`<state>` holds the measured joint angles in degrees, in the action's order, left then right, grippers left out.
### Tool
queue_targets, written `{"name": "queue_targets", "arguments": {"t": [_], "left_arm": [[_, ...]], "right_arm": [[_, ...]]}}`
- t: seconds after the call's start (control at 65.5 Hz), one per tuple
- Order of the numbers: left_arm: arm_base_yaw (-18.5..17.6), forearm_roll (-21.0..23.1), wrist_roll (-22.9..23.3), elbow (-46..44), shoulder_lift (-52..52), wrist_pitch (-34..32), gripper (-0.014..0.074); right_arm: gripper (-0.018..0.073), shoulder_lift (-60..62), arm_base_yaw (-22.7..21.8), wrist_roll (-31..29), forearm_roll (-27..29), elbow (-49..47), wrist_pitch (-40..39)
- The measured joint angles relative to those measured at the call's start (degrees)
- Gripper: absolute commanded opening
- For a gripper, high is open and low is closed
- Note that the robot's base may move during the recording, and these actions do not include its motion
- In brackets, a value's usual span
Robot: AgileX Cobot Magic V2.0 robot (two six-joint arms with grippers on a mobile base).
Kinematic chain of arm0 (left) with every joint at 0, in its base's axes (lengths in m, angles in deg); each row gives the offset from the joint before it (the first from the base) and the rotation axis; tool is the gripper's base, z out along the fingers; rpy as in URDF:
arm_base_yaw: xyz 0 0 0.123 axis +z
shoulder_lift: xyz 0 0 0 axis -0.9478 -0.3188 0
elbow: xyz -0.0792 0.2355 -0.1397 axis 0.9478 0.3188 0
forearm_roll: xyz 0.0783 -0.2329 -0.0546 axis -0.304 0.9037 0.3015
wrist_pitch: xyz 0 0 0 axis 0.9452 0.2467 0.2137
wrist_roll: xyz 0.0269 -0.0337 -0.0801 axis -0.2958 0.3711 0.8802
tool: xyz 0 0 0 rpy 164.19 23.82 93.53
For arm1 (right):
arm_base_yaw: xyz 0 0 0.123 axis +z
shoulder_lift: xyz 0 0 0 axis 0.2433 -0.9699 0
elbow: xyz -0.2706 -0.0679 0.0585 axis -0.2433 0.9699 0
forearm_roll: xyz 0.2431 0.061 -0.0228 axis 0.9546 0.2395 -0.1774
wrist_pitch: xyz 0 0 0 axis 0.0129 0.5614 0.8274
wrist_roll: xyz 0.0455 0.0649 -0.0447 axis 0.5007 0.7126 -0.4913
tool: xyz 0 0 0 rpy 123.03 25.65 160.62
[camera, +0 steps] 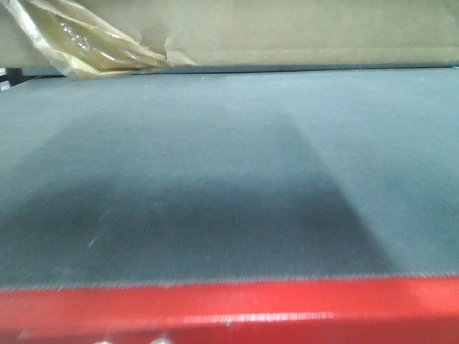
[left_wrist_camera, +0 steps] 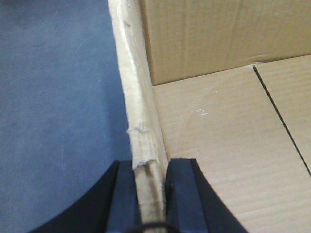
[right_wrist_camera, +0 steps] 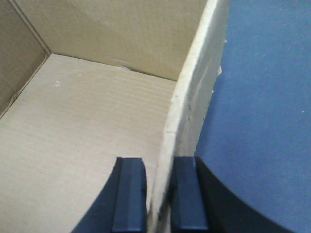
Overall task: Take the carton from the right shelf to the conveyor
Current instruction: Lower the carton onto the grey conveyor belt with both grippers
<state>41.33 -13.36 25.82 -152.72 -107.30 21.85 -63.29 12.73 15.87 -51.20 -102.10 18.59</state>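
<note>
Small dark shape (camera: 8, 76) at far-left edge (too blurred to name)

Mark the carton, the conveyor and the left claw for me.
carton (camera: 301, 29): front view, on its plain brown side face.
conveyor (camera: 229, 179): front view, on the bare grey belt surface.
left claw (left_wrist_camera: 150, 167): left wrist view, midway between its fingertips, which straddle the carton's wall.

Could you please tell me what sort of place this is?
Probably a warehouse or packing line: a wide grey conveyor with a red border strip, and at its far side an open brown carton with ragged packing tape, its walls straddled by the left gripper and right gripper.
</note>
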Motion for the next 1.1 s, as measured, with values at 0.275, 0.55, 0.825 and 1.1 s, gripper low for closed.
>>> {"name": "queue_targets", "arguments": {"t": [0.275,0.55,0.825,1.1], "left_arm": [[-0.03,-0.22,0.00,0.00,0.00,0.00,-0.0009],[-0.03,-0.22,0.00,0.00,0.00,0.00,-0.0009],[-0.03,-0.22,0.09,0.00,0.00,0.00,-0.0009],[-0.03,-0.61,0.09,0.00,0.00,-0.23,-0.0009]], "right_arm": [[-0.0074,0.00,0.00,0.00,0.11,0.00,0.00],[-0.0074,0.00,0.00,0.00,0.11,0.00,0.00],[-0.0074,0.00,0.00,0.00,0.11,0.00,0.00],[-0.0074,0.00,0.00,0.00,0.11,0.00,-1.69]]}}
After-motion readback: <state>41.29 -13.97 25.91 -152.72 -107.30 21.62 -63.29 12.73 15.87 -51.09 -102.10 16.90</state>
